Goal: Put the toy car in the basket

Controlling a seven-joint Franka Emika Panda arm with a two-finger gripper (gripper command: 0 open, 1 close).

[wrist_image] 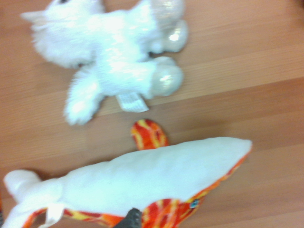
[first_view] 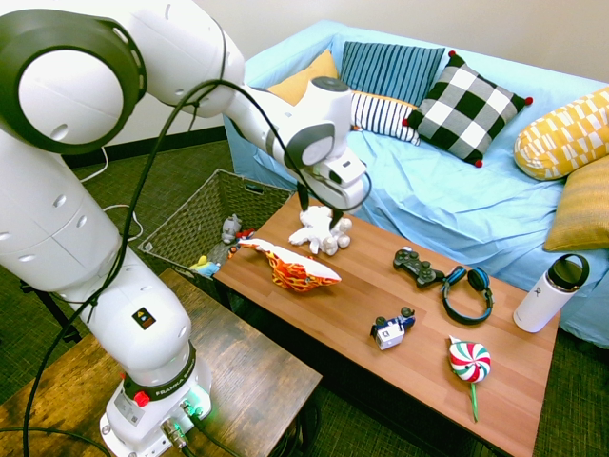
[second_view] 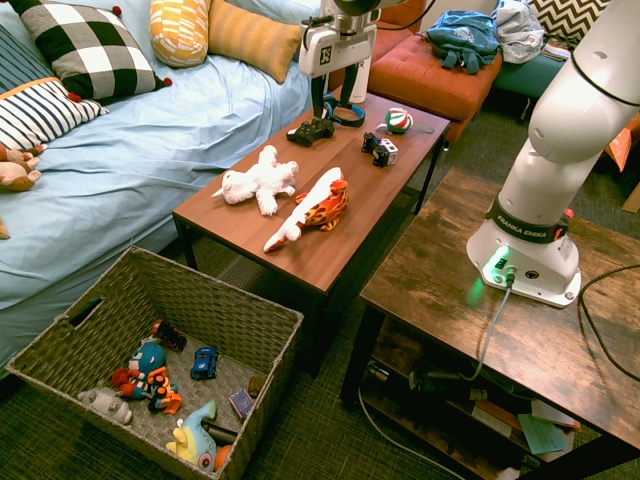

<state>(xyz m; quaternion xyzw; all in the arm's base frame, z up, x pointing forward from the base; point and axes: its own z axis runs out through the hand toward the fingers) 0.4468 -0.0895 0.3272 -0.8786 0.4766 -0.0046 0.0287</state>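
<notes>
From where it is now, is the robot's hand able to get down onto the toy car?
Probably yes. The hand hangs open over the orange and white plush fish, and the toy car sits apart on bare table further along, with nothing over it.

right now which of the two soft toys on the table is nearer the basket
The orange and white plush fish, lying toward the table end beside the basket. The white plush animal lies further in, on the sofa side.

Woven wicker basket (second_view: 240, 310), smooth wooden table (second_view: 330, 250)
</notes>
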